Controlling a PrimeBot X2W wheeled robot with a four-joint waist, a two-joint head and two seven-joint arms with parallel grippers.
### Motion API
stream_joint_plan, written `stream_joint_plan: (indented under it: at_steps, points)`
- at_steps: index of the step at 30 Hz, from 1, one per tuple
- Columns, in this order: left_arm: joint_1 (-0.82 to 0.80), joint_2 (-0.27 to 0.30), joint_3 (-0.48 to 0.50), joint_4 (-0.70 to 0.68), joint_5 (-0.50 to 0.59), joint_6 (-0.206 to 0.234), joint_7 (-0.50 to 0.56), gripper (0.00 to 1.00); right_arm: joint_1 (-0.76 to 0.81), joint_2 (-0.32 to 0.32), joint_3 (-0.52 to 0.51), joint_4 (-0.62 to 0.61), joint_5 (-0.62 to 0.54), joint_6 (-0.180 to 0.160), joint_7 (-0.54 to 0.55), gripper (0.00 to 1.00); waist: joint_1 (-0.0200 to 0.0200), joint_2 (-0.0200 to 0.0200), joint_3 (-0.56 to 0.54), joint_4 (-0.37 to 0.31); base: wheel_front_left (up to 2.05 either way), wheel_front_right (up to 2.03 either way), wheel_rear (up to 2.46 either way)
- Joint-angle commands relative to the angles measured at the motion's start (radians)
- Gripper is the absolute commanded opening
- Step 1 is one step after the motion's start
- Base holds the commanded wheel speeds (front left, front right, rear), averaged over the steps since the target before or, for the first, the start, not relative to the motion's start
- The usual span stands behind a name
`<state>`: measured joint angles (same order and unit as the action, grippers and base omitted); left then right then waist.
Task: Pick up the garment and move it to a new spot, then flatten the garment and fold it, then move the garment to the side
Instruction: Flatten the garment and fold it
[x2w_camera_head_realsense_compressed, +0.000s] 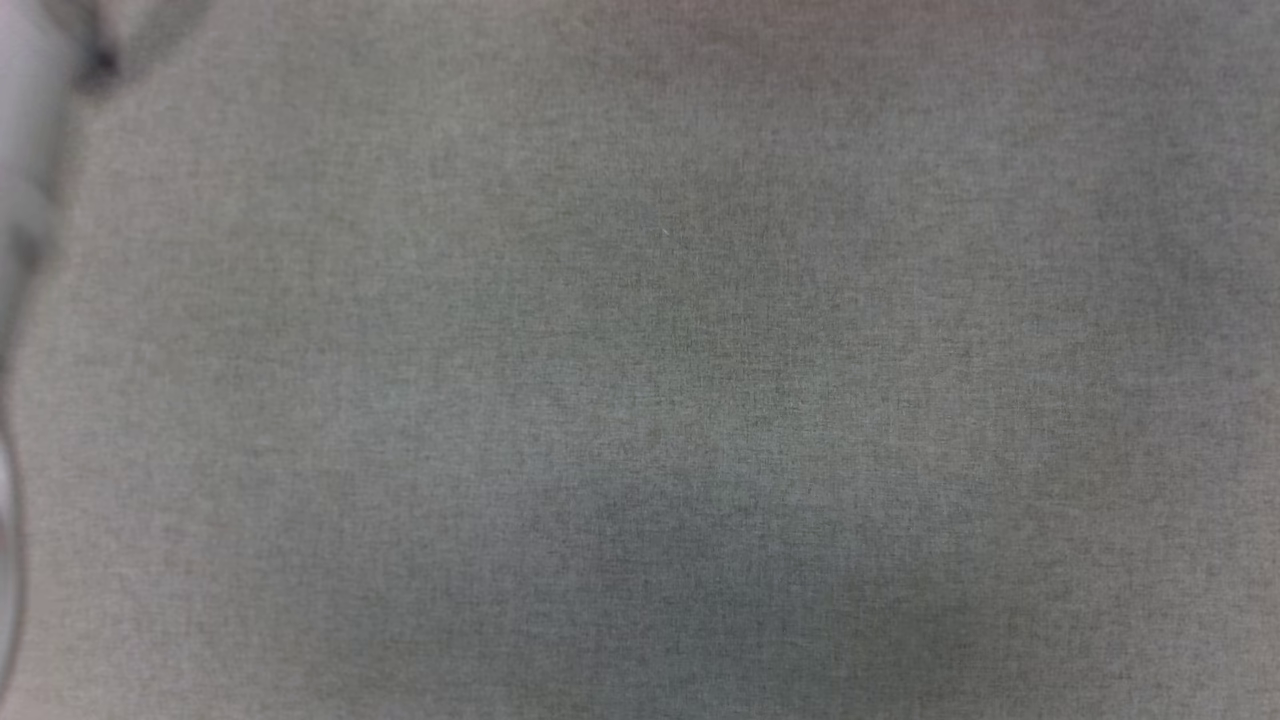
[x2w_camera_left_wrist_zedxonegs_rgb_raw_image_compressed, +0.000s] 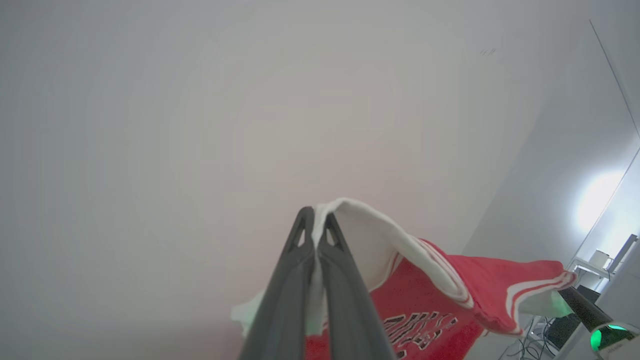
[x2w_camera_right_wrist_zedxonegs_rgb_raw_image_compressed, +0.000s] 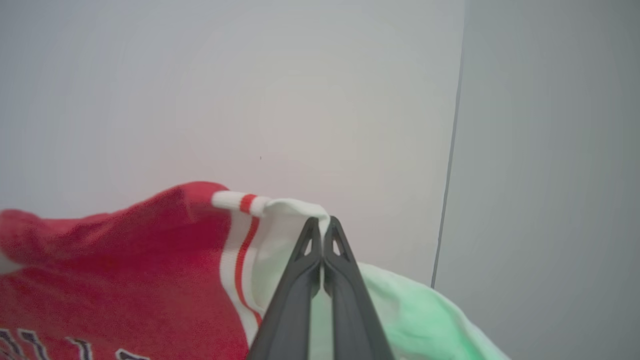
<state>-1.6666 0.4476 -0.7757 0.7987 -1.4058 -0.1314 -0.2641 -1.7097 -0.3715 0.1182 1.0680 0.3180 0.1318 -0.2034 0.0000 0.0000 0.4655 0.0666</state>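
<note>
In the left wrist view the garment (x2w_camera_left_wrist_zedxonegs_rgb_raw_image_compressed: 435, 300), a red shirt with white sleeve panels, striped trim and dark lettering, hangs lifted in the air. My left gripper (x2w_camera_left_wrist_zedxonegs_rgb_raw_image_compressed: 316, 214) is shut on a white sleeve fold of it, fabric pinched between the dark fingers. From the right wrist view, my right gripper (x2w_camera_right_wrist_zedxonegs_rgb_raw_image_compressed: 321, 223) is shut on the other white sleeve panel of the garment (x2w_camera_right_wrist_zedxonegs_rgb_raw_image_compressed: 125, 270), just beside a red-and-white striped band. The shirt stretches between the two grips. My right gripper's finger (x2w_camera_left_wrist_zedxonegs_rgb_raw_image_compressed: 582, 307) also shows at the far end of the shirt in the left wrist view.
The head view looks straight down on the grey fabric surface (x2w_camera_head_realsense_compressed: 640, 360), with a blurred pale shape (x2w_camera_head_realsense_compressed: 20, 200) at the left edge. Both wrist cameras face pale walls (x2w_camera_right_wrist_zedxonegs_rgb_raw_image_compressed: 320, 100); a wall corner (x2w_camera_right_wrist_zedxonegs_rgb_raw_image_compressed: 450, 150) and some equipment (x2w_camera_left_wrist_zedxonegs_rgb_raw_image_compressed: 600, 260) stand at the right.
</note>
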Motion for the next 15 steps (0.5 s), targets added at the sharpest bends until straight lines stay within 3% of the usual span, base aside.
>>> stream_joint_plan:
  at_steps: [1,5,9,15]
  points:
    - [0.058,0.006,-0.014,-0.046,-0.005,0.002,0.001,0.00,0.061,-0.005,0.029,-0.015,0.017,-0.002,0.000,0.00,0.0000,0.0000,-0.020,0.008,0.00,0.00,0.00]
    - [0.239,0.062,-0.049,-0.188,-0.029,0.002,0.000,0.00,0.241,-0.038,0.099,-0.103,0.092,-0.002,0.042,0.00,0.0000,0.0000,-0.039,0.010,0.00,0.00,0.00]
    - [0.444,0.116,-0.053,-0.326,-0.009,0.002,0.000,0.00,0.488,-0.095,0.129,-0.266,0.184,-0.002,0.092,0.00,0.0000,0.0000,-0.061,0.007,0.00,0.00,0.00]
    - [0.760,0.192,-0.037,-0.477,0.021,0.002,0.000,0.00,0.917,-0.182,0.073,-0.597,0.218,-0.002,0.223,0.00,0.0000,0.0000,-0.096,-0.009,0.00,0.00,0.00]
